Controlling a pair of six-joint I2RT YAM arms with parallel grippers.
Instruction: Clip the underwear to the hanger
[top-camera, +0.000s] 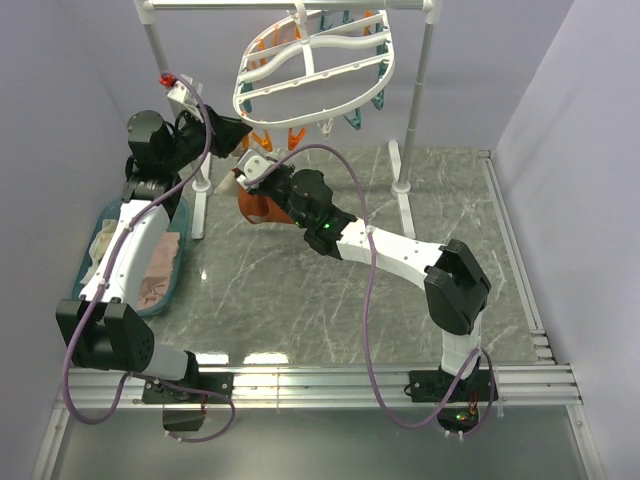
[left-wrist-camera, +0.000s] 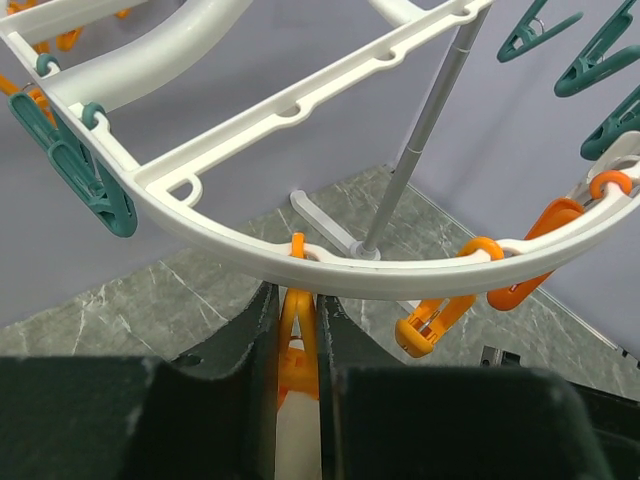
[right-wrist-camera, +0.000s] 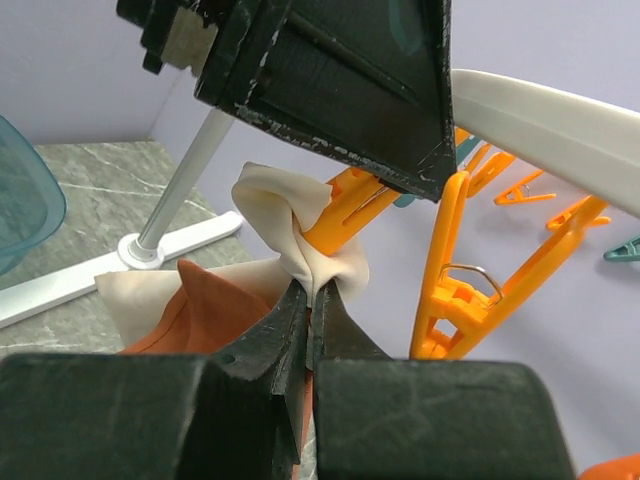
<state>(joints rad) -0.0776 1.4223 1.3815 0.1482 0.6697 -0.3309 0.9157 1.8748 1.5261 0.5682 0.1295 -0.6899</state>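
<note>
Your left gripper (left-wrist-camera: 297, 305) is clamped on an orange clothespin (left-wrist-camera: 296, 345) hanging from the rim of the hanger (left-wrist-camera: 230, 240). Just to its right, your right gripper (right-wrist-camera: 311, 300) pinches the beige waistband of the underwear (right-wrist-camera: 190, 305), held bunched against that clothespin, above the table (top-camera: 300, 290).

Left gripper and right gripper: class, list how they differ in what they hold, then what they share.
The left gripper squeezes a hard orange clothespin hanging from the hanger; the right gripper pinches the soft beige waistband of the underwear. The left gripper sits higher than the right gripper. Both are shut.
</note>
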